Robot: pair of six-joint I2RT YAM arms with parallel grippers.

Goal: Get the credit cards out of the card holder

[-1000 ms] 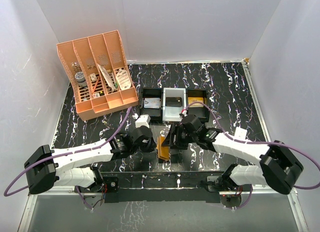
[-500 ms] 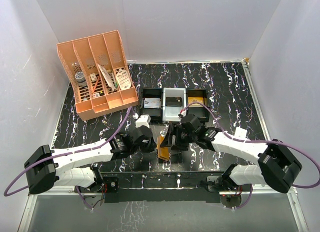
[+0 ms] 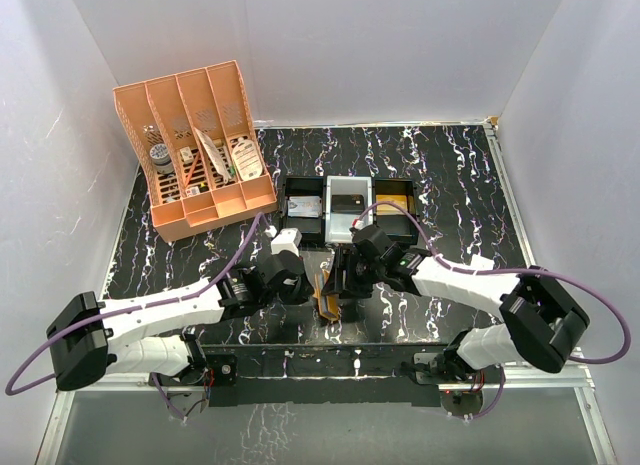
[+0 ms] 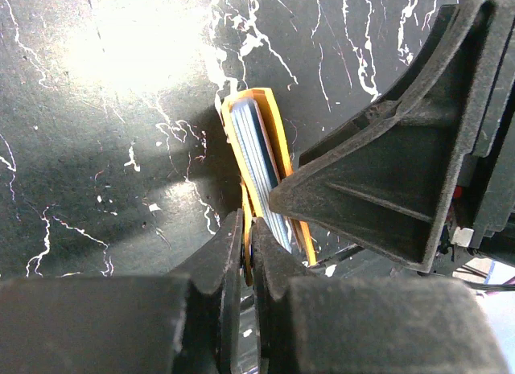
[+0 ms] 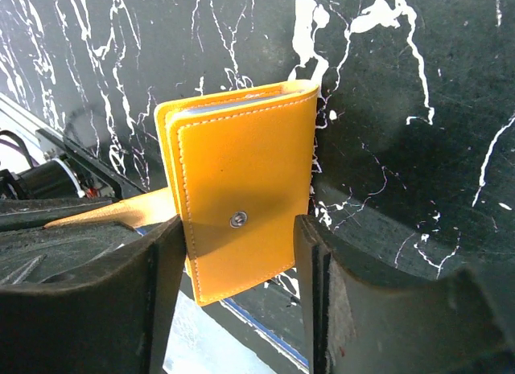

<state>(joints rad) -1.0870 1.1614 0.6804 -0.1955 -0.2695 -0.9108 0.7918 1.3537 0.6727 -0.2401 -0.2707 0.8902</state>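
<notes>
Fingers (image 4: 217, 261) of our left gripper (image 4: 248, 229) pinch the card holder (image 5: 241, 189); our right gripper (image 5: 240, 241) straddles it, grip unclear. Squeezing may trap the credit cards (image 4: 259, 161).

Plain white walls (image 3: 300, 45) close in the back and both sides. The worktop (image 3: 460, 165) is glossy black with white marble veining (a bright glare (image 4: 121, 44) washes one patch in the left wrist view). A metal strip (image 3: 300, 430) runs along its near edge.
</notes>
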